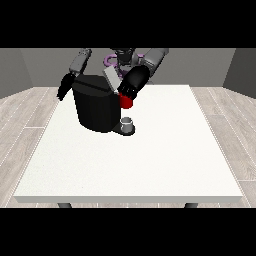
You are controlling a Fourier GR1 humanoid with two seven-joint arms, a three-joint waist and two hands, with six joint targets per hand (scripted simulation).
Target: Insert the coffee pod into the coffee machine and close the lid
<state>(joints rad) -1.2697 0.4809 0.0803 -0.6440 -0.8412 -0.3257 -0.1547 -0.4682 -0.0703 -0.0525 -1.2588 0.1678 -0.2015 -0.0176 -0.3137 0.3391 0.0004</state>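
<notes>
While the hand at the view's right [131, 87] hovers at the coffee machine [97, 107] lid [113, 79], its finger spread cannot be told. A careless push could miss the tilted lid. A red pod shows in the hand at the view's right, but its axis stays unknown; a grey thing [128, 123] sits at the machine's base.

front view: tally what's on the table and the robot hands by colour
black: 3 - coffee machine, hand at the view's left, hand at the view's right
grey: 1 - grey thing at the machine's base
red: 1 - red pod at the machine
total: 5
</notes>
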